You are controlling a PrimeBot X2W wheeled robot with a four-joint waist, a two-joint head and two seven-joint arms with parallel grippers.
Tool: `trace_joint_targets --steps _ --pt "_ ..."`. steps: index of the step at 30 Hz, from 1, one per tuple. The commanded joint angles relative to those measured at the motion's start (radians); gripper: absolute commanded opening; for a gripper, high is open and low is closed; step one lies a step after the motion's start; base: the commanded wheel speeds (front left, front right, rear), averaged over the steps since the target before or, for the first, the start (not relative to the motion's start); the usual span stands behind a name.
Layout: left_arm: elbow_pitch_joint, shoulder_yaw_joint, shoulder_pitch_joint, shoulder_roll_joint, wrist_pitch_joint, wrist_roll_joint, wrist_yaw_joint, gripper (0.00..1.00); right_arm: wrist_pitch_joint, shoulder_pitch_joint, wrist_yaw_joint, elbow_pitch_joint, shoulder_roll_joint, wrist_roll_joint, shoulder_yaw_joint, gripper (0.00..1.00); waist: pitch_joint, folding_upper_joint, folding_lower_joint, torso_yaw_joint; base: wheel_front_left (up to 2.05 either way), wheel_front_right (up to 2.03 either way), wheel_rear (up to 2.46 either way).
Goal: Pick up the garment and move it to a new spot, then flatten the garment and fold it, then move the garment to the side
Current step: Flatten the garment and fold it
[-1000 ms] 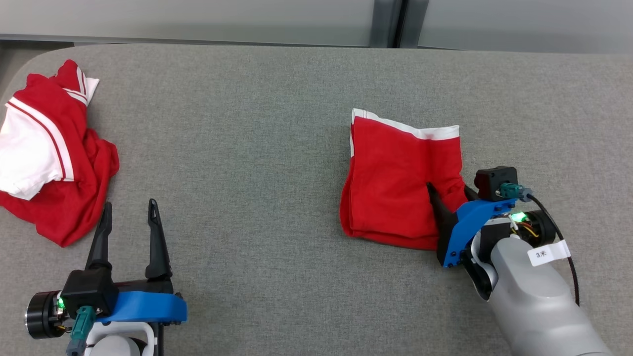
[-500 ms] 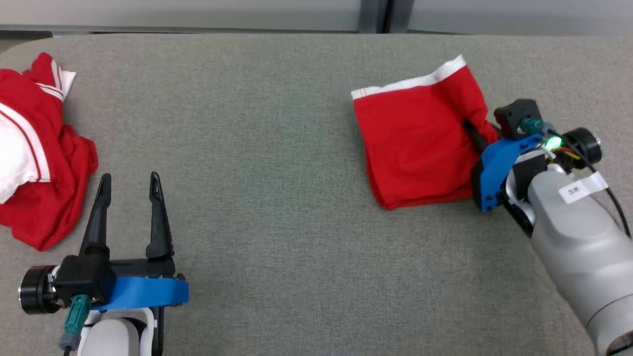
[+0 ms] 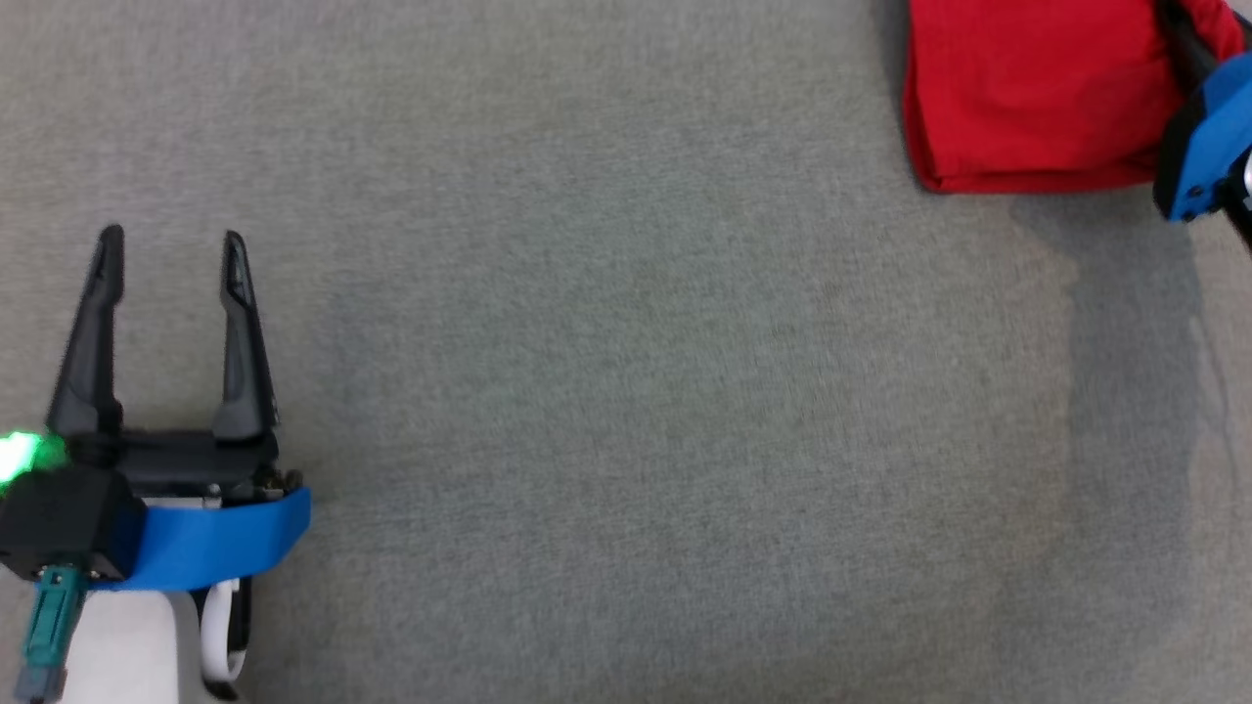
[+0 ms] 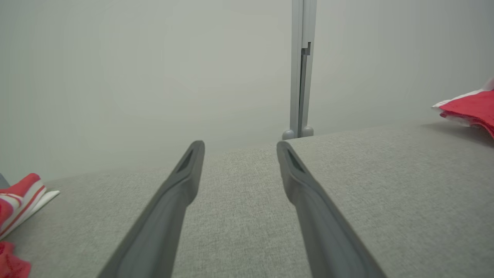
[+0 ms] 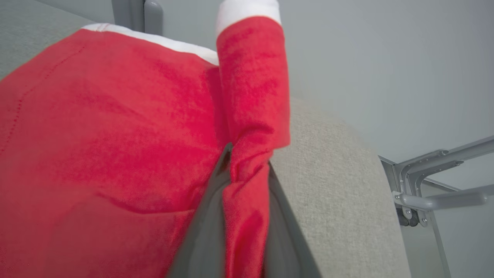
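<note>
At lower left the left gripper (image 3: 171,240) hovers over the grey table (image 3: 626,391), jaws wide and empty. Upper right, the folded red garment (image 3: 1027,98) is held above the table, one edge pinched in the right gripper (image 5: 249,164). Likely the final sideways move; next, release without disturbing folds.

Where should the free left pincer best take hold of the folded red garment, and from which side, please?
I'd grip the near left corner of the folded red garment, sliding in from the left over the table. Its layers stack in a thick edge there, facing the open left pincer; the right pincer pinches the opposite side.
</note>
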Motion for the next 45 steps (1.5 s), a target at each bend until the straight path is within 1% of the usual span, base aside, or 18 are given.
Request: trace_joint_targets --steps 1,6,11,15,19,20,21,22,23,26,30,33,34,35,37,38,40,45 --pt "-0.023 0.001 -0.021 0.017 -0.002 0.006 -0.001 1.00 0.002 -0.033 0.000 -0.007 -0.028 0.019 -0.004 0.00 0.022 -0.0003 -0.0002 -0.021 0.00 0.00 0.00" --pt "-0.087 0.007 -0.031 0.049 -0.002 0.018 0.002 1.00 -0.003 -0.072 0.000 -0.008 -0.079 0.036 -0.018 0.00 0.076 -0.0003 -0.0002 -0.080 0.00 0.00 0.00" --pt "-0.137 0.019 -0.029 0.074 -0.002 0.018 0.006 1.00 -0.016 -0.110 0.000 -0.005 -0.105 0.048 -0.043 0.00 0.117 -0.0003 -0.0002 -0.121 0.00 0.00 0.00" --pt "-0.159 0.017 -0.033 0.086 -0.002 0.017 0.007 1.00 -0.021 -0.142 0.000 0.001 -0.104 0.050 -0.055 0.00 0.142 -0.0003 -0.0002 -0.133 0.00 0.00 0.00" --pt "-0.159 0.007 -0.046 0.094 -0.002 0.013 0.006 1.00 -0.020 -0.170 0.000 0.036 -0.095 0.024 -0.055 0.00 0.156 -0.0003 -0.0002 -0.124 0.00 0.00 0.00" --pt "-0.159 0.004 -0.051 0.094 -0.002 0.011 0.006 1.00 -0.024 -0.180 0.000 0.046 -0.095 0.014 -0.057 0.02 0.158 -0.0003 -0.0002 -0.119 0.00 0.00 0.00" --pt "-0.159 0.002 -0.056 0.094 -0.002 0.010 0.008 1.00 -0.032 -0.196 0.000 0.062 -0.098 0.000 -0.064 0.31 0.160 -0.0003 -0.0002 -0.114 0.00 0.00 0.00" --pt "-0.158 0.001 -0.058 0.094 -0.002 0.009 0.010 1.00 -0.037 -0.206 0.000 0.080 -0.098 -0.020 -0.069 0.97 0.160 -0.0003 -0.0002 -0.110 0.00 0.00 0.00" --pt "-0.154 -0.003 -0.058 0.092 -0.002 0.007 0.010 1.00 -0.035 -0.216 0.000 0.106 -0.104 -0.041 -0.078 1.00 0.159 -0.0003 -0.0002 -0.104 0.00 0.00 0.00" --pt "-0.144 -0.006 -0.060 0.085 -0.002 -0.001 0.016 1.00 -0.077 -0.256 0.000 0.157 -0.110 -0.102 -0.110 1.00 0.151 -0.0003 -0.0002 -0.090 0.00 0.00 0.00" --pt "-0.122 -0.005 -0.050 0.072 -0.002 -0.010 0.026 1.00 -0.135 -0.270 0.000 0.199 -0.106 -0.182 -0.160 1.00 0.119 -0.0003 -0.0002 -0.076 0.00 0.00 0.00" --pt "-0.099 -0.002 -0.028 0.061 -0.002 -0.018 0.035 1.00 -0.170 -0.237 0.000 0.207 -0.080 -0.219 -0.206 1.00 0.074 -0.0003 -0.0002 -0.061 0.00 0.00 0.00" --pt "-0.099 -0.002 -0.028 0.061 -0.002 -0.018 0.035 1.00 -0.170 -0.237 0.000 0.207 -0.080 -0.219 -0.206 1.00 0.074 -0.0003 -0.0002 -0.061 0.00 0.00 0.00" --pt "-0.080 0.002 -0.014 0.049 -0.002 -0.023 0.042 1.00 -0.186 -0.204 0.000 0.191 -0.055 -0.231 -0.235 1.00 0.034 -0.0003 -0.0002 -0.051 0.00 0.00 0.00" --pt "-0.074 0.005 -0.005 0.042 -0.002 -0.028 0.043 1.00 -0.189 -0.186 0.000 0.177 -0.043 -0.235 -0.250 1.00 0.015 -0.0003 -0.0002 -0.047 0.00 0.00 0.00" --pt "-0.061 0.008 0.010 0.039 -0.002 -0.028 0.045 1.00 -0.192 -0.166 0.000 0.156 -0.028 -0.239 -0.264 1.00 -0.004 -0.0003 -0.0002 -0.042 0.00 0.00 0.00" --pt "-0.043 0.018 0.029 0.031 -0.002 -0.037 0.049 1.00 -0.194 -0.113 0.000 0.067 0.004 -0.245 -0.295 1.00 -0.045 -0.0003 -0.0002 -0.032 0.00 0.00 0.00" --pt "0.011 0.037 0.100 0.004 -0.002 -0.046 0.056 1.00 -0.193 0.108 0.000 -0.167 0.105 -0.253 -0.353 1.00 -0.152 -0.0003 -0.0002 -0.012 0.00 0.00 0.00"
